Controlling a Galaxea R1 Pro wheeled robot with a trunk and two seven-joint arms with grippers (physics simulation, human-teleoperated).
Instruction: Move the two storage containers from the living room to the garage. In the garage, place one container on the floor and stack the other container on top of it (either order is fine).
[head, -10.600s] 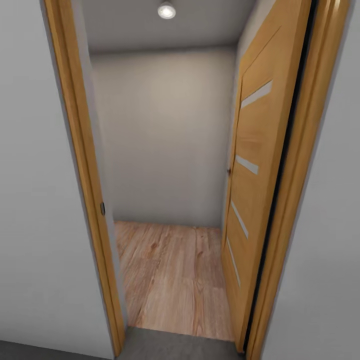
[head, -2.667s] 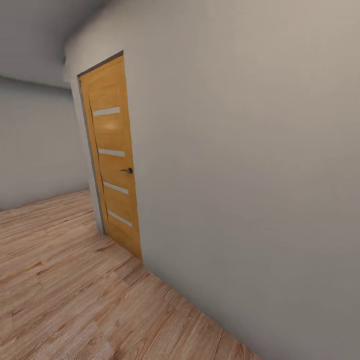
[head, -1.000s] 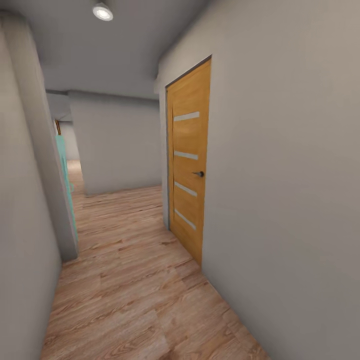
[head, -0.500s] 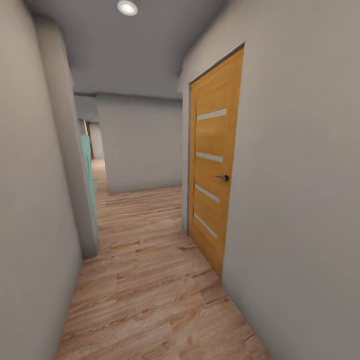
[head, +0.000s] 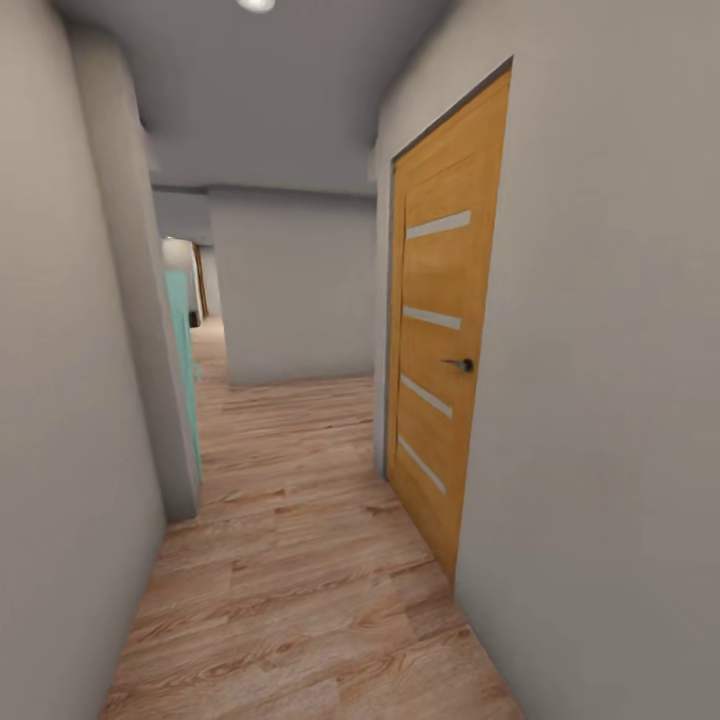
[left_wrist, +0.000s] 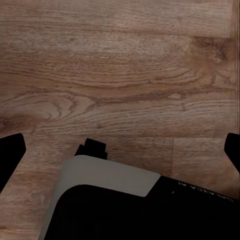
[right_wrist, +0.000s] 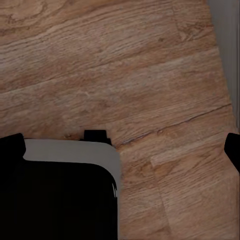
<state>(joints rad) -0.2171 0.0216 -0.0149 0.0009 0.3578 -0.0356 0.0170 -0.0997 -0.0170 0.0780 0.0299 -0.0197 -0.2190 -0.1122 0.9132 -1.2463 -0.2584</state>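
Observation:
The storage containers are out of view. I am in a narrow corridor with a light wood-plank floor (head: 290, 570). My left gripper (left_wrist: 120, 150) hangs open over the planks, its dark fingertips (left_wrist: 11, 152) at the picture's two sides and nothing between them. My right gripper (right_wrist: 120, 147) is open in the same way above the planks, fingertips (right_wrist: 232, 150) wide apart and nothing held.
A closed orange wood door (head: 445, 350) with a dark handle (head: 460, 365) sits in the right wall. Grey walls (head: 70, 400) close both sides. A teal panel (head: 184, 370) stands past the left corner. A grey wall (head: 295, 290) blocks straight ahead, with an opening to its left. My grey-and-black base (left_wrist: 110, 200) lies under the grippers.
The camera has moved: from a doorway it passed into the corridor and turned along it. Over the last second the orange door slid rightward and nearer in the picture.

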